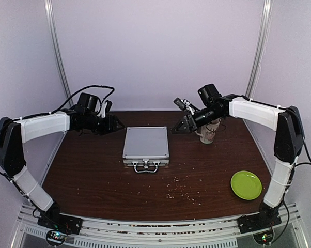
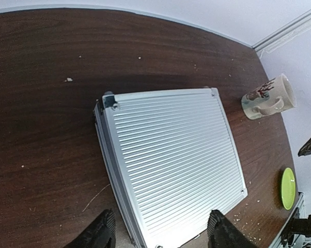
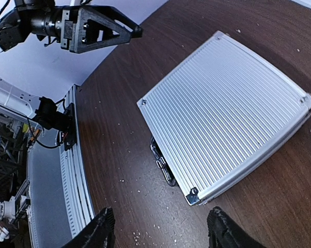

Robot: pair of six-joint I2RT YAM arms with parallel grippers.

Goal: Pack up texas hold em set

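The texas hold em set shows as a flat silver ribbed case (image 1: pixel 146 144), lid down, in the middle of the brown table, its handle (image 1: pixel 145 167) facing the near edge. My left gripper (image 1: pixel 114 125) hangs off the case's far left corner, and in its wrist view the open gripper (image 2: pixel 160 219) has the case (image 2: pixel 171 160) below it, touching nothing. My right gripper (image 1: pixel 180 126) hovers off the far right corner; it (image 3: pixel 159 217) is open and empty above bare table beside the case (image 3: pixel 228 108) and its handle (image 3: pixel 163 163).
A cream mug (image 1: pixel 208 132) stands just behind the right gripper, and it also shows in the left wrist view (image 2: pixel 269 97). A lime green plate (image 1: pixel 246 185) lies at the near right. Small crumbs (image 1: pixel 181 191) are scattered in front of the case.
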